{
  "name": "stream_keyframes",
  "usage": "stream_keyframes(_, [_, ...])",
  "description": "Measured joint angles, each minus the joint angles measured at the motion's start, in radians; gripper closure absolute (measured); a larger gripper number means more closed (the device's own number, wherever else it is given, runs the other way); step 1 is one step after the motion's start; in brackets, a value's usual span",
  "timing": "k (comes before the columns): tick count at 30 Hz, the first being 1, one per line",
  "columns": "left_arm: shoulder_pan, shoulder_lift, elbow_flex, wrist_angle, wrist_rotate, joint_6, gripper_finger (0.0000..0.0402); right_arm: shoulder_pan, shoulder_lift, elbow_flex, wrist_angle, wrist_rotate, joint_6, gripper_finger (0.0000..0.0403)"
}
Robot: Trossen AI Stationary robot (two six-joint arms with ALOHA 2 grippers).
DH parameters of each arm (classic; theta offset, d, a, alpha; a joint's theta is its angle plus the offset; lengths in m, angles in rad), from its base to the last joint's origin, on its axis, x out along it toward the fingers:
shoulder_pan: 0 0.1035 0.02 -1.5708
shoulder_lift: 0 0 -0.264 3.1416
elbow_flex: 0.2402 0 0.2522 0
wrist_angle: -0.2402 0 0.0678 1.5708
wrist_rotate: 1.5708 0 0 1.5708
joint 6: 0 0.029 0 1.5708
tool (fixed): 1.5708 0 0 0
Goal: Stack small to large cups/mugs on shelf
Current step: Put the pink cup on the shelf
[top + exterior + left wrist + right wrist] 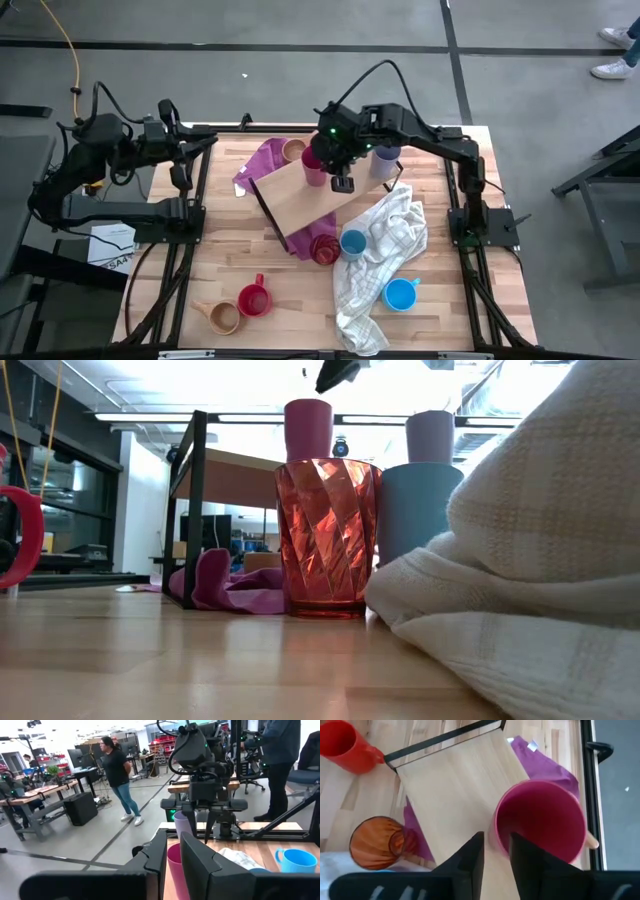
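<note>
Butcher-block table [230, 250] holds two blue cups [352, 243], one red mug [253, 299]; right pincer [342, 184] parted above one magenta tumbler [313, 166].

The wooden table [200, 262] carries the shelf [300, 195], purple cloth [262, 158], towel [385, 250] and cups.

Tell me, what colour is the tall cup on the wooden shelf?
Magenta tumbler, clearest in the right wrist view.

Overhead, table-level and wrist views share the magenta tumbler [313, 166].
</note>
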Motion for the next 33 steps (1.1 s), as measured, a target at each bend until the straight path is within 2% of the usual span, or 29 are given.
stream_keyframes(33, [0.000, 0.000, 0.000, -0.046, 0.016, -0.018, 0.0357, -0.009, 0.051, 0.000, 0.025, -0.031, -0.015, 0.0315])
